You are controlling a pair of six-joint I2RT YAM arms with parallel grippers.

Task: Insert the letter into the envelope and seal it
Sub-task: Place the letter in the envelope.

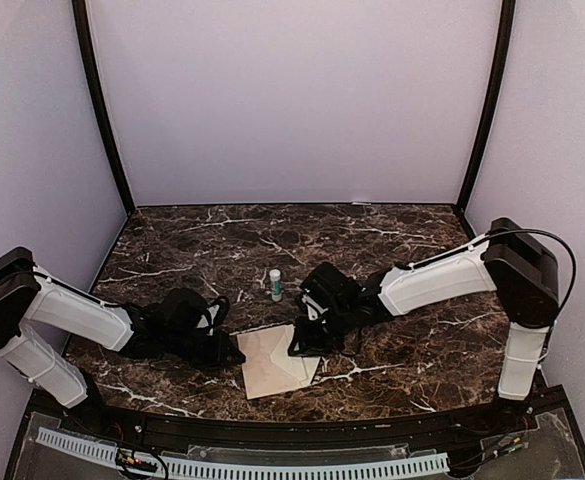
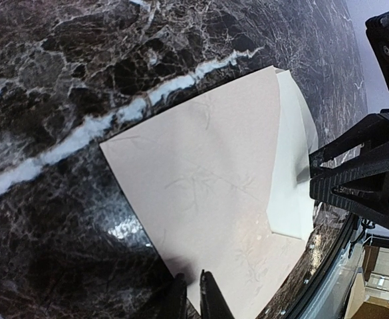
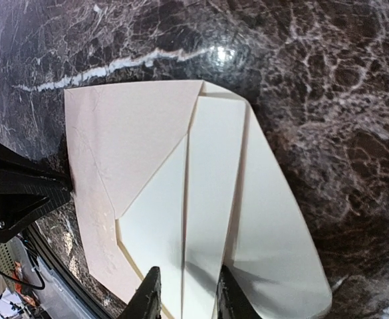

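Note:
The envelope [image 1: 270, 372] is tan-cream with faint marks, flat on the marble near the front edge; it also shows in the left wrist view [image 2: 201, 186] and the right wrist view [image 3: 121, 133]. The paler letter [image 1: 294, 338] with fold lines sits in its open right side, by the open flap. My left gripper [image 1: 234, 352] [image 2: 193, 296] is shut, tips at the envelope's left edge. My right gripper [image 1: 300, 345] [image 3: 187, 299] is open, with its fingers straddling a fold of the letter.
A white glue stick with a green band [image 1: 275, 284] stands upright just behind the papers. The dark marble table [image 1: 412, 350] ends at a front rail close to the envelope. Each gripper shows in the other's wrist view, close across the papers.

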